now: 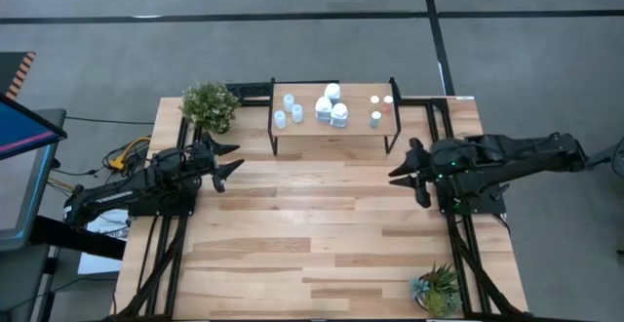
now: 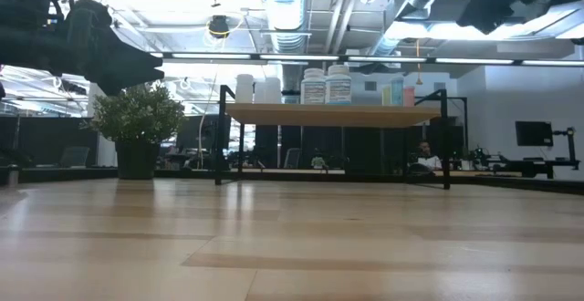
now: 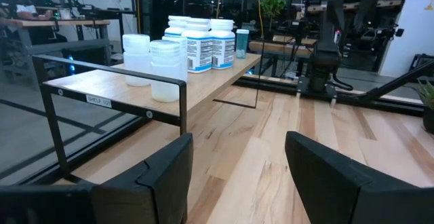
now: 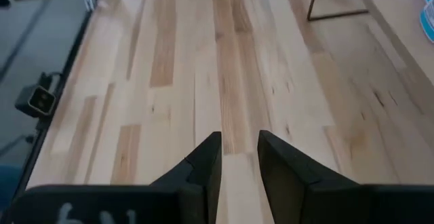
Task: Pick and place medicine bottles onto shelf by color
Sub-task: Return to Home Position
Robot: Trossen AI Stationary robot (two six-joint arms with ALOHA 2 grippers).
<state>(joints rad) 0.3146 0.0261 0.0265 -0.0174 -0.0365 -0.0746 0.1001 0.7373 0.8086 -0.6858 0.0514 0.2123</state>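
Note:
The shelf [image 1: 331, 134] stands at the table's far middle on black legs, and it shows in the low view [image 2: 333, 114]. All the medicine bottles I see stand on its top: pale ones [image 1: 289, 112] at the left, larger white ones [image 1: 331, 105] in the middle, small coloured ones [image 1: 381, 107] at the right. They also show in the left wrist view [image 3: 196, 44]. My left gripper [image 1: 232, 159] hovers open and empty, left of the shelf's near left leg. My right gripper [image 1: 402, 171] hovers right of the shelf's near right leg, empty, its fingers [image 4: 203, 164] a narrow gap apart.
A green potted plant [image 1: 210, 105] stands left of the shelf at the far left. A smaller plant [image 1: 436, 289] stands at the near right corner. Bare wooden tabletop [image 1: 322, 224] lies between the two arms and toward the near edge.

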